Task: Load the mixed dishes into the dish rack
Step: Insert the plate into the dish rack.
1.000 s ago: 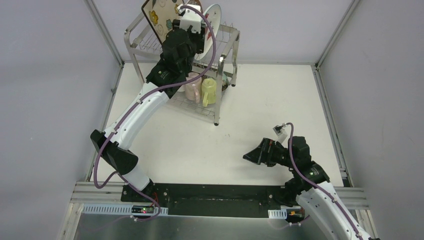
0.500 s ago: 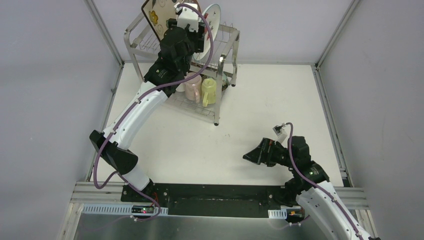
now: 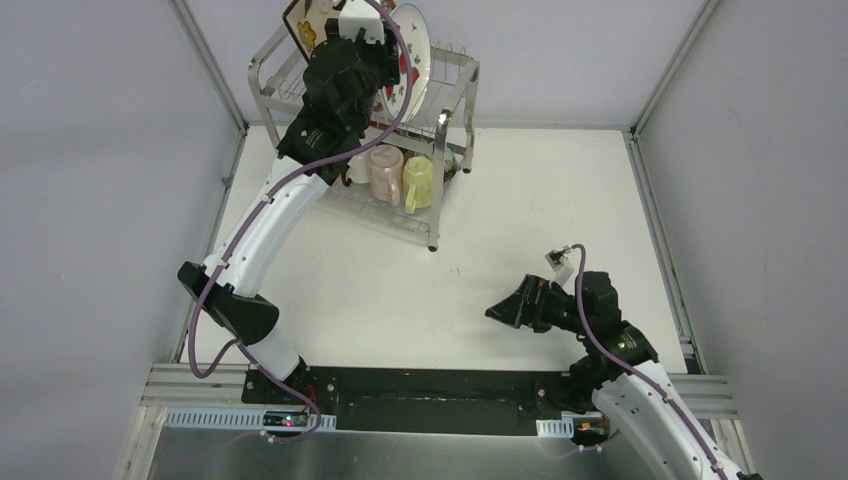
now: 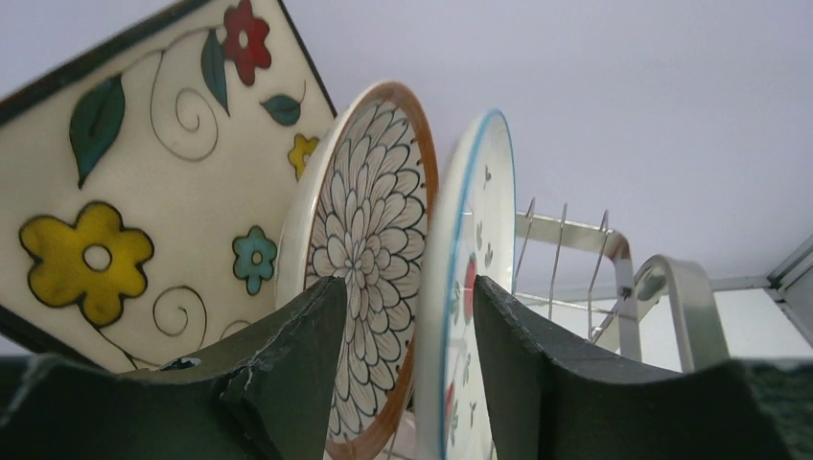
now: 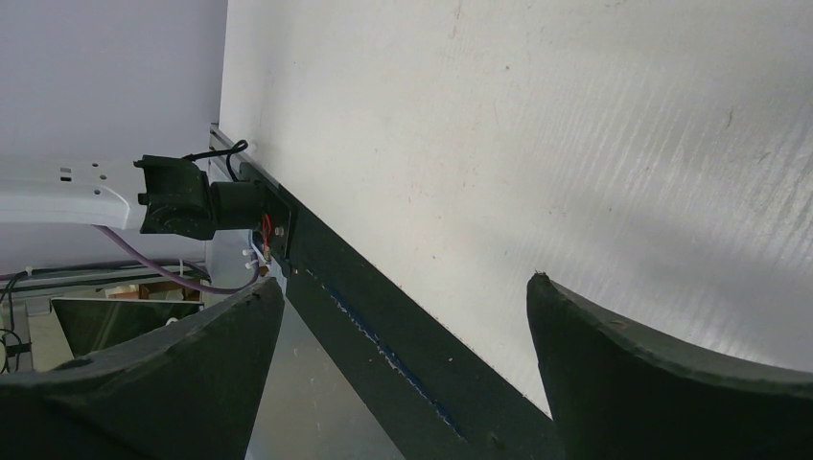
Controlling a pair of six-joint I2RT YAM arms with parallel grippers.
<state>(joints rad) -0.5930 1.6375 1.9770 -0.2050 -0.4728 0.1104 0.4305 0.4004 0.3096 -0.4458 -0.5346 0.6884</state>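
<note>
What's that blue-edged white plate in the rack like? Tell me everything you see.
The white plate is round, glossy like glazed ceramic, with a thin blue rim and red and grey marks on its face. It stands on edge in the dish rack's top tier, beside the petal-pattern plate. The left claw straddles its rim, open.

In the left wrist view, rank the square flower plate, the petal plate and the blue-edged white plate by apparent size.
1. Square cream floral plate, largest, partly cropped.
2. Round brown-rimmed petal-pattern plate.
3. White blue-rimmed plate with red marks, smallest-looking, but seen almost edge-on, so its real size is unsure.
</note>
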